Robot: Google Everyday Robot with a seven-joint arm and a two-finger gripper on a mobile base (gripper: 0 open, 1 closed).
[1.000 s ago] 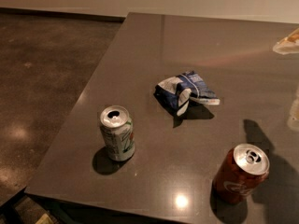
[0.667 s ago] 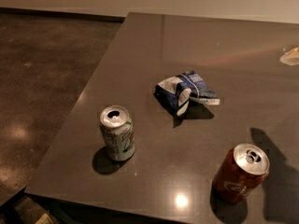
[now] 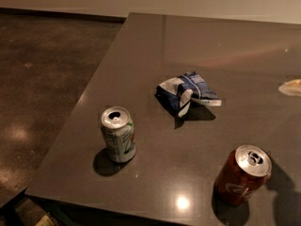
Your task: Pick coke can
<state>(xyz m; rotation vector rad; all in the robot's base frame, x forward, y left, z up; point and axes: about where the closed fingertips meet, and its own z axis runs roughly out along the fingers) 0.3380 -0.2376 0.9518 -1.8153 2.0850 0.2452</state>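
Observation:
The coke can [image 3: 243,175] is red with a silver top and pull tab. It stands upright near the front right of the dark table [image 3: 141,79]. Only a pale tip of my gripper [image 3: 292,87] shows at the right edge of the view. It is well behind the can, to its right, and apart from it. A dark shadow [image 3: 284,192] lies on the table just right of the can.
A green-and-white can [image 3: 118,134] stands upright at the front left of the table. A crumpled blue-and-white chip bag [image 3: 186,92] lies in the middle. The table's front edge runs close below both cans. Brown floor [image 3: 42,79] lies to the left.
The pale gripper tip at the right edge has moved down, nearer the table's middle height. The shadow at the lower right has shifted further right. The cans and the bag have not moved.

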